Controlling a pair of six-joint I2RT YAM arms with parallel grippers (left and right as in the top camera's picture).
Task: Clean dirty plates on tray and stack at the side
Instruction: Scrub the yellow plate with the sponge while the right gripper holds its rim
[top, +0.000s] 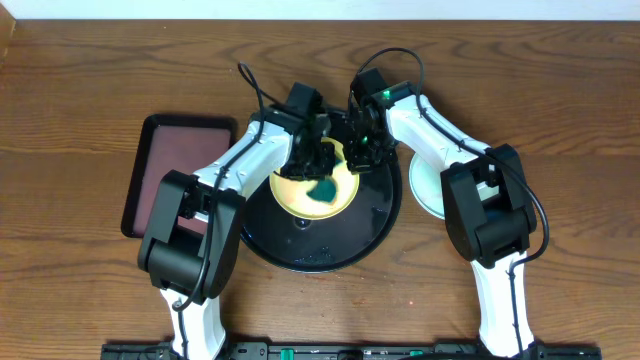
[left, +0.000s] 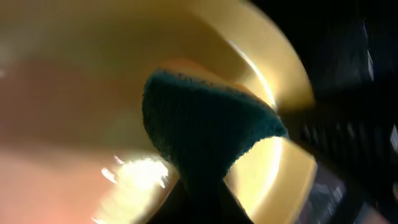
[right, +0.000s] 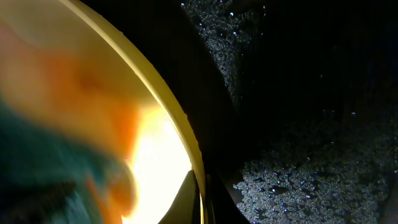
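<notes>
while the left gripper (top: 318, 168) clamps a sponge (top: 322, 190) onto the yellow plate (top: 296, 192) in the tray (top: 372, 222), the right gripper (top: 360, 157) pinches its rim; a turquoise plate (top: 426, 192) sits off the tray's right edge; stacking remains.

Plates in view: two. One yellow plate (top: 290, 190) and one pale turquoise plate (top: 422, 192); the latter is partly covered, so whether more lie stacked beneath it cannot be told.

Trays: two. One round black tray (top: 320, 250) and one rectangular maroon tray (top: 170, 160) at its 9 o'clock.

Sponges: one teal sponge (top: 322, 190).

Robot arms: two, the left arm (top: 195, 230) and the right arm (top: 490, 210).
</notes>
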